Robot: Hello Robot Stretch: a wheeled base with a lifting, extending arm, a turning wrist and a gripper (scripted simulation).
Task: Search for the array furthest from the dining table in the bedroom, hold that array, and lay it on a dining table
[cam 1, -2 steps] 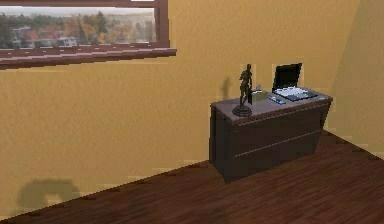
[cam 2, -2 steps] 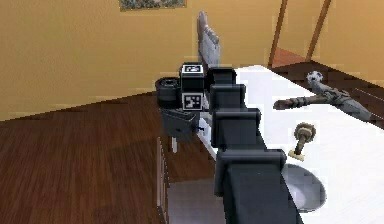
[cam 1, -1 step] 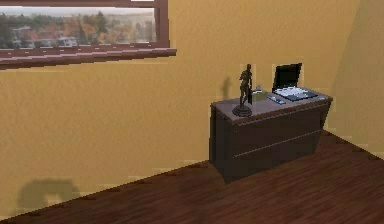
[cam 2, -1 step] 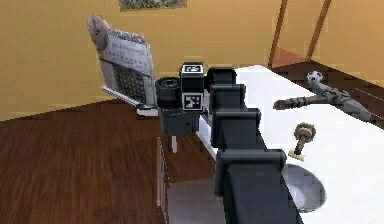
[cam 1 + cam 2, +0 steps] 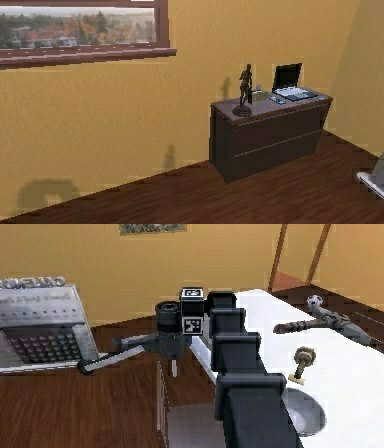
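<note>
Jaws of the gripper [image 5: 88, 366]: their state cannot be told, nor whether anything is held. Grey grid-faced panel [image 5: 40, 329], possibly the array, sits just beyond the fingertips. White table [image 5: 350, 374] lies across the arm [image 5: 240, 364] from the jaws.

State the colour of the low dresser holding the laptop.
The low wooden dresser is dark brown, clearest in the forward view.

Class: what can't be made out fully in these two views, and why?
Arm side view: grey gridded object, cut by the left edge.
Arm side view: wall picture, cut by the top edge.
Forward view: pale object, cut by the right edge.
Gripper: holding anything? Cannot tell.
</note>
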